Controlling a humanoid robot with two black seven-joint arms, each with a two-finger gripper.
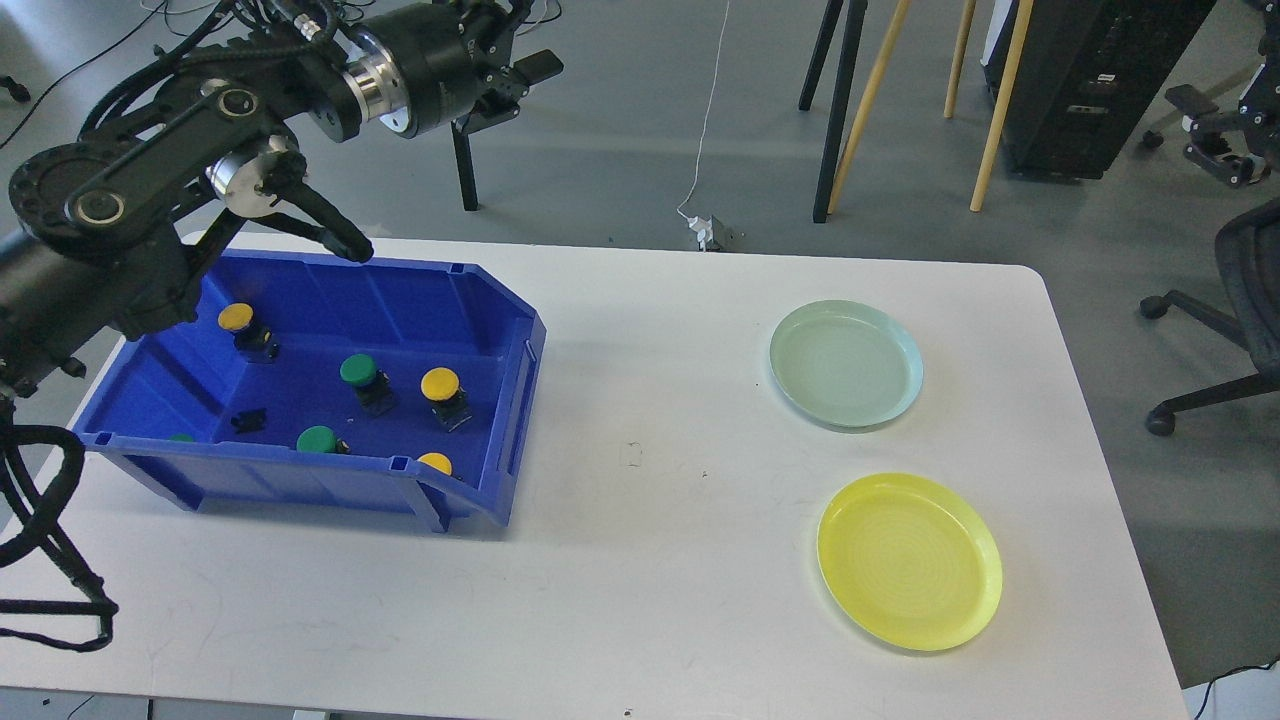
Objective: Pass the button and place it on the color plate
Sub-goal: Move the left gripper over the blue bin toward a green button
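White table (pixel 640 560) in grey-floored workshop. Yellow- and green-capped push buttons (pixel 440 385) all lie in blue plastic bin (pixel 520 380); pale green plate (pixel 845 365) and yellow plate (pixel 908 560) bare. Left gripper (pixel 510 85) raised beyond bin, nothing held, finger opening unclear. Right arm partly seen. Step: first pick pending. Next: descend onto one button.

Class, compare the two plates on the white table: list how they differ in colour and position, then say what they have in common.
Colour: the pale green plate is a muted mint, while the yellow plate is bright yellow.
Position: the pale green plate lies farther from the robot, the yellow plate nearer and slightly further right.
Shared: both are round, rimmed, empty, lying flat on the right half of the table, apart from each other and far from the blue bin.
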